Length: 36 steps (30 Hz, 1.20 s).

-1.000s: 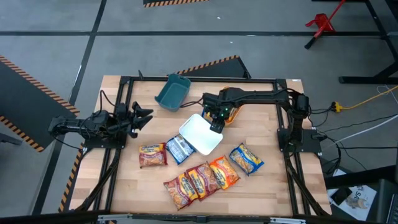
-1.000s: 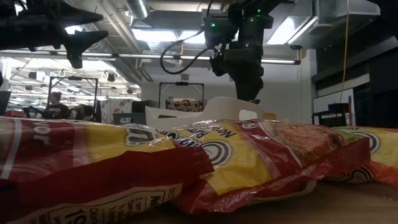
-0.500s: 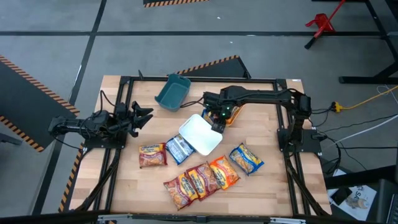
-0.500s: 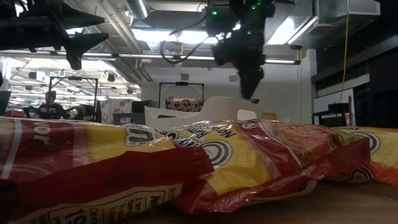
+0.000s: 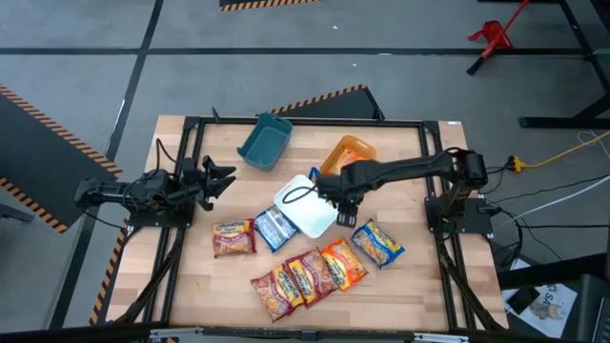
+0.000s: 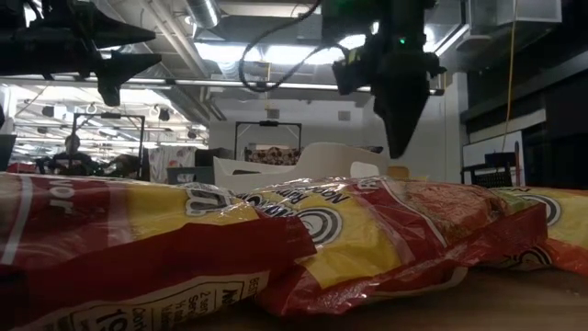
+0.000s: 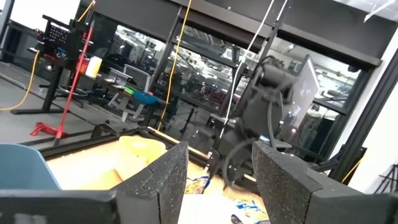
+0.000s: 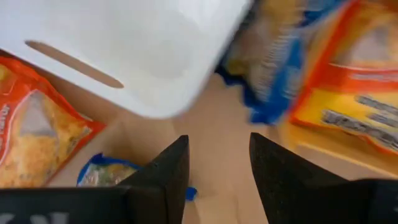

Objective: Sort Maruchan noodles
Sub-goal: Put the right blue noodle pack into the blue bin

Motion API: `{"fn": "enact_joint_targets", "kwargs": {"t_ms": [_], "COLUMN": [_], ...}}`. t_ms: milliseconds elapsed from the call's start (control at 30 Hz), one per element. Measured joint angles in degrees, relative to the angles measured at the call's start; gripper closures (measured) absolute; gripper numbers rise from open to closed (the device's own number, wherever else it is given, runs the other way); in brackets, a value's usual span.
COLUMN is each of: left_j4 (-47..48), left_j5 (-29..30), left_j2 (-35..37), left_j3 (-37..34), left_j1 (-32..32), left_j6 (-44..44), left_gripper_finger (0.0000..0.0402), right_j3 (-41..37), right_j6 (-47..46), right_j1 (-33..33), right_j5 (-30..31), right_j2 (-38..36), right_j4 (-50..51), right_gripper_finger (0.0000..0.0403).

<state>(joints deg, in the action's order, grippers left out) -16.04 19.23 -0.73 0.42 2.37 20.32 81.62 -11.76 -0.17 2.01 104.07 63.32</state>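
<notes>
Several Maruchan noodle packets lie flat on the near half of the table: a dark red one, a blue one, another blue one, an orange one and two dark red ones. My right gripper is open and points down over bare wood, at the white bin's right near edge, between the bin and the blue packet. It touches nothing. My left gripper waits open above the table's left side.
A teal bin and an orange bin sit near the far edge, with the white bin in the middle. In the low view, red packets fill the foreground. A black frame rail borders the table. People show in the room behind.
My right gripper has moved from above the white bin's far right corner toward the near edge and a little right. It now stands beside the bin's right near edge, and the orange bin is uncovered. The packets and bins have kept still.
</notes>
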Motion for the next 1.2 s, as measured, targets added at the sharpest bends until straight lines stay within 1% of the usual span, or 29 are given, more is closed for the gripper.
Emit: {"fn": "enact_joint_targets", "kwargs": {"t_ms": [100,233,400,567,900,1067,1167,1200], "left_j4": [0.0,0.1,0.1,0.2,0.7,0.6,0.6,0.6], "left_j5": [1.0,2.3,2.6,2.6,2.6,2.6,2.6,2.6], "left_j2": [0.0,0.0,0.0,0.0,0.0,0.0,0.0,0.0], "left_j3": [0.0,0.0,0.0,0.0,0.0,0.0,0.0,0.0], "left_j1": [0.0,0.0,0.0,0.0,0.0,0.0,0.0,0.0], "left_j6": [0.0,0.0,0.0,0.0,0.0,0.0,0.0,0.0], "left_gripper_finger": [0.0227,0.0227,0.0227,0.0227,0.0227,0.0227,0.0227,0.0227], "right_j3": [-2.8,-5.6,-7.3,-7.5,-7.5,-7.5,-7.5,-7.5], "right_j6": [0.0,0.2,0.3,3.0,7.8,7.4,7.4,7.5], "right_j1": [-0.3,-2.5,-6.1,-9.5,-15.8,-18.4,-18.3,-18.3], "right_j5": [0.3,4.9,8.7,8.9,0.6,-11.3,-16.0,-16.6], "right_j2": [0.0,0.0,0.0,0.0,-0.5,-0.5,-0.5,-0.5], "right_j4": [-3.4,-6.6,-6.5,-7.1,-8.1,-10.7,-11.7,-12.0], "right_gripper_finger": [0.0251,0.0251,0.0251,0.0251,0.0251,0.0251,0.0246,0.0240]}}
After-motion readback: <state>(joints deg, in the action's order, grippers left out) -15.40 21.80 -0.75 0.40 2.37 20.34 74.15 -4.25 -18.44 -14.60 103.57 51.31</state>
